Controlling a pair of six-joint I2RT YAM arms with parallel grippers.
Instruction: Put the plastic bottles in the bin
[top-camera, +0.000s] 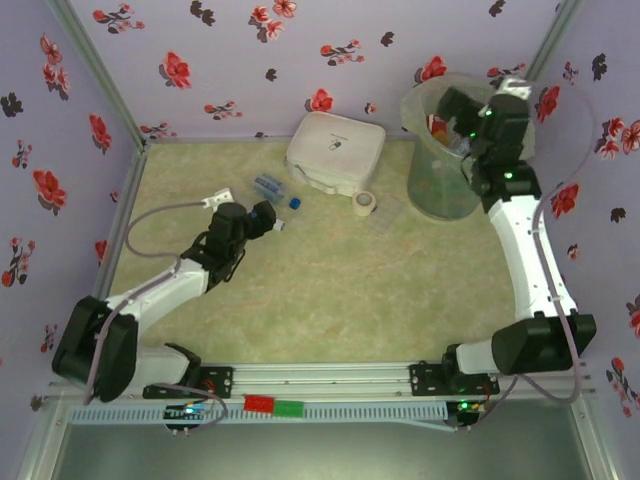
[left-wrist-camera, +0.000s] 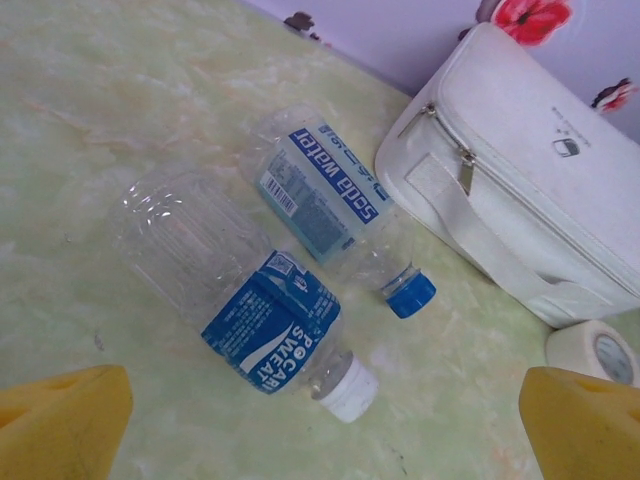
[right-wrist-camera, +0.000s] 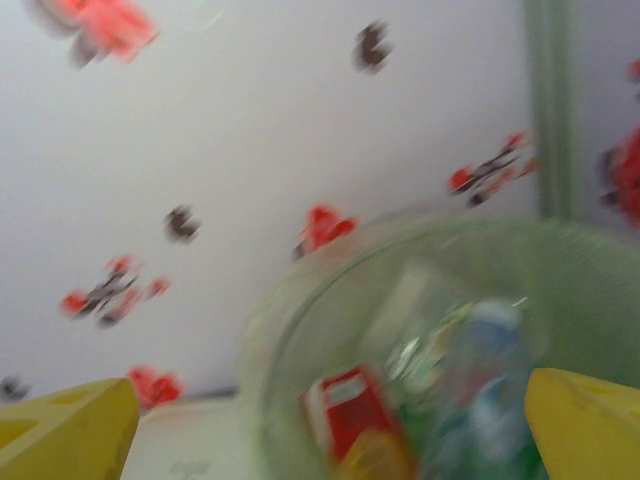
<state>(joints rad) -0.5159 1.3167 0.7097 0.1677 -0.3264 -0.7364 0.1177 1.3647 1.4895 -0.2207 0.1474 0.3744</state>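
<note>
"Looking at the left gripper (top-camera: 272, 218), what has it got?"

"Nothing. Its yellow fingers (left-wrist-camera: 60, 425) stand wide over the table (left-wrist-camera: 120, 100). Just ahead of them lies a clear Pocari Sweat bottle (left-wrist-camera: 240, 290) on its side, its white cap pointing back toward the hand. Just past that lies a soda water bottle (left-wrist-camera: 325, 195), also on its side, with its blue cap turned to the hand's right."

"And further to its right?"

"A white zipped case (left-wrist-camera: 530, 170) lies beyond the bottles. A small tape roll (left-wrist-camera: 592, 352) sits just ahead of the right-hand finger."

"The right gripper (top-camera: 452, 118)?"

"It's wide as well, and holds nothing. It hangs over the mouth of the bin (top-camera: 440, 190), which opens below and ahead of it. The wrist picture is blurred. I can make out a blue-labelled bottle (right-wrist-camera: 480, 370) inside, near its right-hand finger (right-wrist-camera: 585, 425), and something red nearer the middle."
</note>
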